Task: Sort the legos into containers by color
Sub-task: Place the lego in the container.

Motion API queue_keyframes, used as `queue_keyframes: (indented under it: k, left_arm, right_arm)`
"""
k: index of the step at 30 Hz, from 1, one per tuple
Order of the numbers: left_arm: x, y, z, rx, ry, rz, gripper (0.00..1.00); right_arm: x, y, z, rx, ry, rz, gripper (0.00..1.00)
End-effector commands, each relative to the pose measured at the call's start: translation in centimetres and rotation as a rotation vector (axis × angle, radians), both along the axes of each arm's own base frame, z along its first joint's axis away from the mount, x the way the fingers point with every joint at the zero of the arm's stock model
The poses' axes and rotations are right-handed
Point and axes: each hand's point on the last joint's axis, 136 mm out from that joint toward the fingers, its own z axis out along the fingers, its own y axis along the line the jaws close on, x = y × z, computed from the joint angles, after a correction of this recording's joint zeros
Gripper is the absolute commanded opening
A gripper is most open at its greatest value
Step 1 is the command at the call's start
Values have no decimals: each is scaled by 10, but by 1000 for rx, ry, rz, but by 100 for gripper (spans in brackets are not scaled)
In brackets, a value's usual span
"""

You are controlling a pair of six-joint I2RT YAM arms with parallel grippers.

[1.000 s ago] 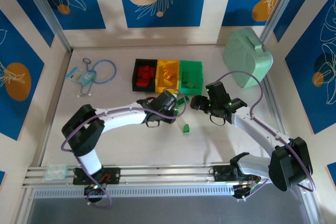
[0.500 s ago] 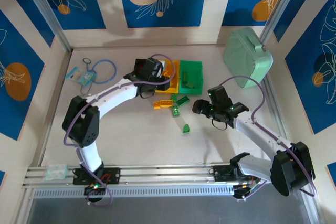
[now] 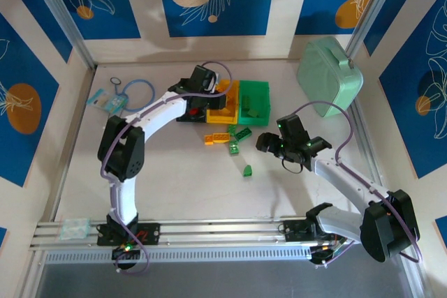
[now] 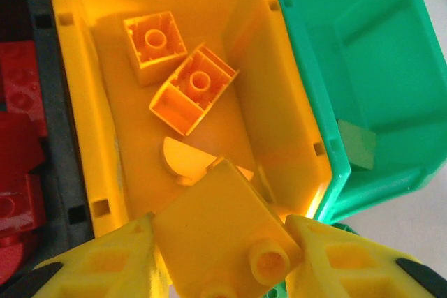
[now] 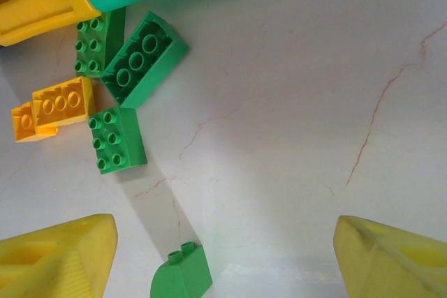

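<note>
My left gripper (image 4: 220, 227) is shut on a yellow lego (image 4: 223, 239) and hangs over the near end of the yellow container (image 4: 77, 102). Inside it lie two yellow bricks (image 4: 155, 43) and a curved piece (image 4: 183, 162). The black container (image 4: 59, 193) to its left holds red legos (image 4: 17, 102). The green container (image 4: 314, 95) holds a green piece (image 4: 356, 144). My right gripper (image 5: 225, 242) stands open above the table, a curved green lego (image 5: 181, 278) by its left finger (image 5: 63, 256). More green legos (image 5: 143, 57) and two orange ones (image 5: 59, 102) lie beside the containers (image 3: 255, 101).
A mint-green rounded case (image 3: 330, 78) stands at the back right. A blue ring (image 3: 136, 94) and a small packet (image 3: 108, 101) lie at the back left. Loose legos (image 3: 234, 146) lie just in front of the containers. An aluminium rail (image 3: 209, 232) runs along the near edge.
My left arm has swung from the loose bricks in the middle of the table back to the yellow container, carrying the yellow lego. My right gripper drew slightly toward me.
</note>
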Motion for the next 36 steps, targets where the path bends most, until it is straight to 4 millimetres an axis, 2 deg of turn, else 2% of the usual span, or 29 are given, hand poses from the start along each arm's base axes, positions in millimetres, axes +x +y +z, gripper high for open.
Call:
queue_keyframes:
  k: [1,7,14,20,26,31,36]
  left_arm:
    - [4,1,0,7,12,-27,42]
    - [8,7,-4,38,11,-15,49]
    - [13,18,10,89,-42,11,59]
    - [5,27,23,98,-73,21,60]
    - [-19,40,29,64,-98,33,60]
    - [-47,54,20,34,-103,42,60]
    - [-75,69,3,20,-89,54,60]
  right_arm:
    - [-5,0,3,19,12,0,81]
    - [-5,1,4,23,13,4,81]
    - [-6,0,6,17,18,11,81]
    - [-7,5,9,25,14,38,82]
    - [-15,17,6,-9,40,122,83]
    - [-30,31,-5,-68,82,204,83]
    - [-41,47,-19,-119,125,259,81]
